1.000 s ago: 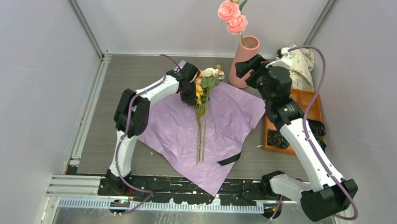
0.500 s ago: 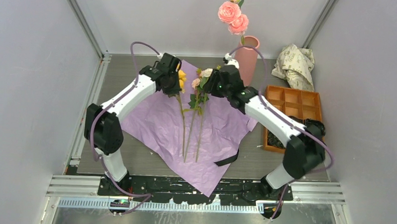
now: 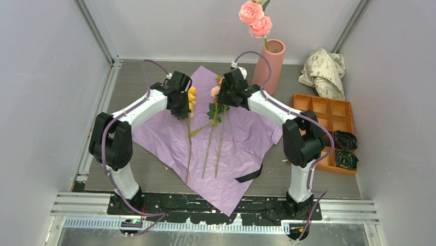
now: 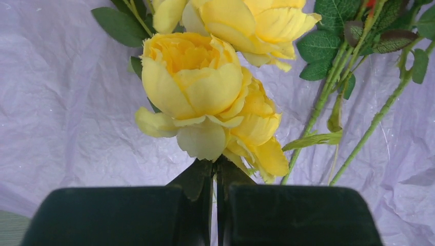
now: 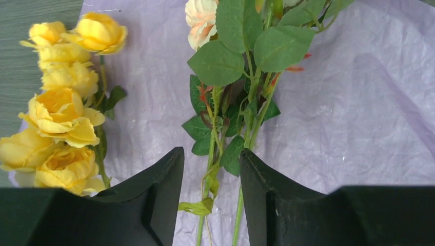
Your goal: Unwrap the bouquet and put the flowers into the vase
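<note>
The bouquet's lilac paper lies spread flat, unwrapped. My left gripper is shut on the stem of a yellow flower just under the blooms, and its long stem slants down over the paper. My right gripper is open, its fingers astride the two green stems of the cream and pink flowers lying on the paper. The salmon-pink vase stands at the back with a pink flower in it.
A black ribbon lies on the paper's near right edge. Crumpled cream printed paper sits at the back right. Beside it an orange compartment tray holds dark coils. Grey walls close in both sides.
My right arm left the vase, came down over the two stems, and its jaws narrowed. My left gripper drew the yellow flower left, away from the other two.
</note>
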{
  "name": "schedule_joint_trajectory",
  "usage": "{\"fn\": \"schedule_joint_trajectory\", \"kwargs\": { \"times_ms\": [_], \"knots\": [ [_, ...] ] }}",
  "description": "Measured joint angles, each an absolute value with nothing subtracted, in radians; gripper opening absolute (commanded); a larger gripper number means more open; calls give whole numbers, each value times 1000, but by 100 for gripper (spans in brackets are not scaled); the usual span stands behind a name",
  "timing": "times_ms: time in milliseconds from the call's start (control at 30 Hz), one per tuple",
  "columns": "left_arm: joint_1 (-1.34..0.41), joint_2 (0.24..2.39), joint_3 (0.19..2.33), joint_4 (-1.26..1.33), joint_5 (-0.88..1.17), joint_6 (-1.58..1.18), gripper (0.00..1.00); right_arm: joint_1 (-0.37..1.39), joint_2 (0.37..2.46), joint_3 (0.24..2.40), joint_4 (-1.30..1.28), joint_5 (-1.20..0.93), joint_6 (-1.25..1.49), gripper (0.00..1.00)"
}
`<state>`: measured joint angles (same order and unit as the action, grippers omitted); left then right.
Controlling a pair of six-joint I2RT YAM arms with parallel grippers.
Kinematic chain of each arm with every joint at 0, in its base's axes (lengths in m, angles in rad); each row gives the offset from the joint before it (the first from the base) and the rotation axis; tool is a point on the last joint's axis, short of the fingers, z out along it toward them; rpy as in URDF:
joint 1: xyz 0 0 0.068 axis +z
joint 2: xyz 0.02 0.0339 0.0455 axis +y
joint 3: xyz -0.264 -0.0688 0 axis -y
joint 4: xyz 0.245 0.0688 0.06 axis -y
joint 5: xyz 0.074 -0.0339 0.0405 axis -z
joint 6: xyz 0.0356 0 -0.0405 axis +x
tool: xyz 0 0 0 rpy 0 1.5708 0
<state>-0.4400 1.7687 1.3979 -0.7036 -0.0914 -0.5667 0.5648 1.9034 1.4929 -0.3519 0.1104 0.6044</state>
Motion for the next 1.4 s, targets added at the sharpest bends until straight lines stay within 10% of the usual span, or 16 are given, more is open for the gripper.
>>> {"fn": "schedule_joint_trajectory", "kwargs": {
  "times_ms": [267,600,733,1400],
  "knots": [
    [-425,1747,1309,-624,-18,-543,48,562,1990,1550,-399,173,574,50],
    [-425,1514,1263,-614,54,-527,48,560,2131,1672,-456,209,545,30],
    [-425,1415,1264,-619,51,-516,48,559,2178,1715,-476,213,531,2],
    [-425,1199,1261,-674,-10,-512,50,659,1749,1734,-519,222,399,1]
  ]
}}
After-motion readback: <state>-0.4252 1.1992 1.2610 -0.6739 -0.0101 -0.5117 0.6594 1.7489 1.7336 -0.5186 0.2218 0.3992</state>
